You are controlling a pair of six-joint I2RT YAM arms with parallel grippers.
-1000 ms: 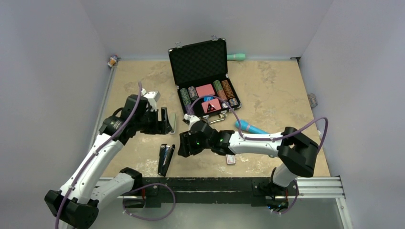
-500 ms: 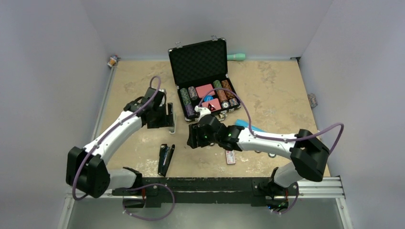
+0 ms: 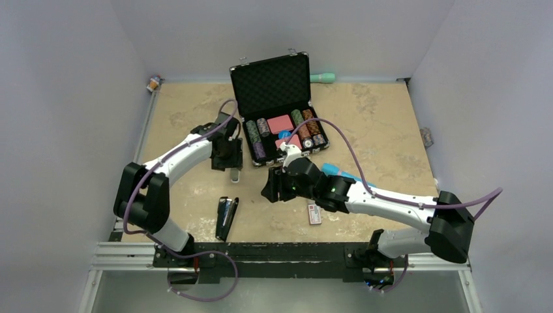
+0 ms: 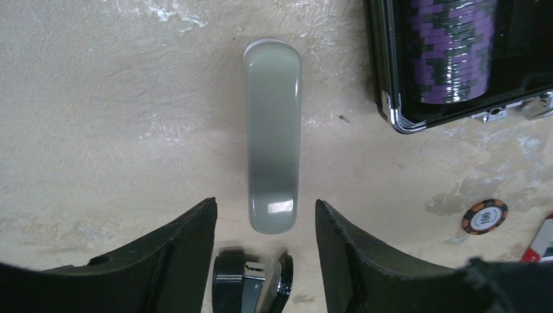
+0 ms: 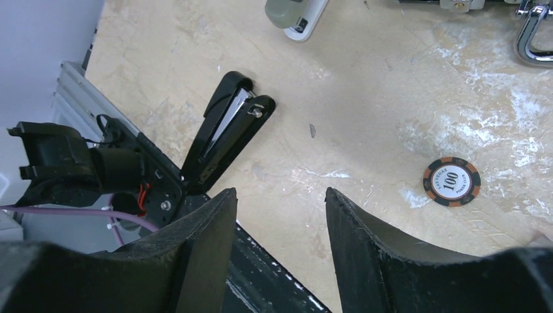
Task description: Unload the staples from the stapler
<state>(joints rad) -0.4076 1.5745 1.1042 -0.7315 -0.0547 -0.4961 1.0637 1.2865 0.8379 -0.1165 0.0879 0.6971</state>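
Top view: the black stapler (image 3: 226, 218) lies hinged open near the table's (image 3: 378, 124) front edge. It has not moved in the last second, while both arms have reached away from it toward the open chip case (image 3: 270, 81).

Left wrist: the left gripper (image 4: 264, 208) is spread and unclenched around the near end of a grey oblong (image 4: 272, 137), touching nothing.

Right wrist: the right gripper (image 5: 280, 195) hangs released and empty. The stapler lies ahead on its left, a poker chip (image 5: 451, 181) on its right.

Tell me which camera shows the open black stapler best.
Right wrist view: the black stapler lies close and unobstructed, splayed open with its metal channel showing. The top view has it small and dark near the table's front edge. The left wrist view faces a grey object instead.
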